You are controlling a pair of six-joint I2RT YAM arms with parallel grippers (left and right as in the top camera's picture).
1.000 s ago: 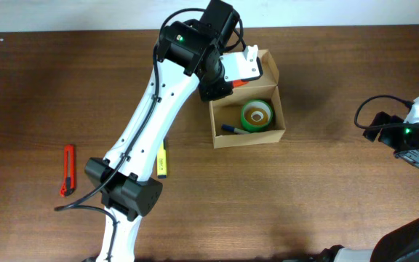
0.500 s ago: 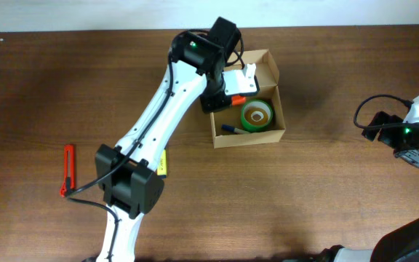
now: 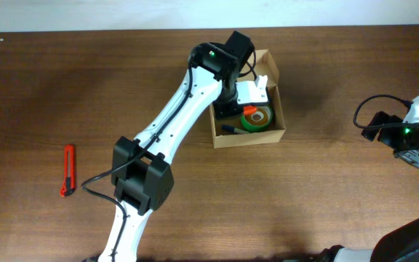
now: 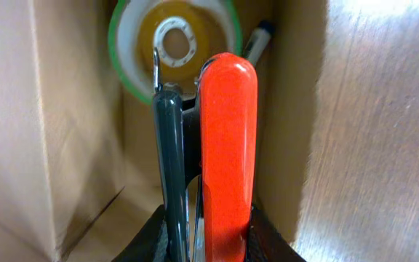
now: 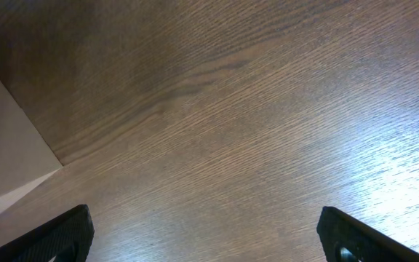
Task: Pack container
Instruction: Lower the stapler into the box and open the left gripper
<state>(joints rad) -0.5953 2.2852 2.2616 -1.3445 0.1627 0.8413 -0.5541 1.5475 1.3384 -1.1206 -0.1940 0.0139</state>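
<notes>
The tan cardboard box (image 3: 247, 140) stands open at the back middle of the table. Inside it lie a green tape roll (image 3: 259, 119) and a blue pen (image 3: 231, 129). My left gripper (image 3: 246, 107) is over the box's open top, shut on an orange and dark grey hand tool (image 4: 225, 138). In the left wrist view the tool points down into the box (image 4: 71, 109), towards the tape roll (image 4: 173, 44) and the pen (image 4: 257, 40). My right gripper (image 3: 375, 128) is open and empty over bare table at the far right, and its fingers (image 5: 209, 233) are spread wide.
A red utility knife (image 3: 67, 180) lies on the table at the left. The left arm stretches diagonally from the front middle to the box. A tan corner (image 5: 6, 145) shows at the left edge of the right wrist view.
My left gripper has moved down with the orange tool, towards the inside of the box. The arm now covers the yellow marker. The right arm has not moved.
</notes>
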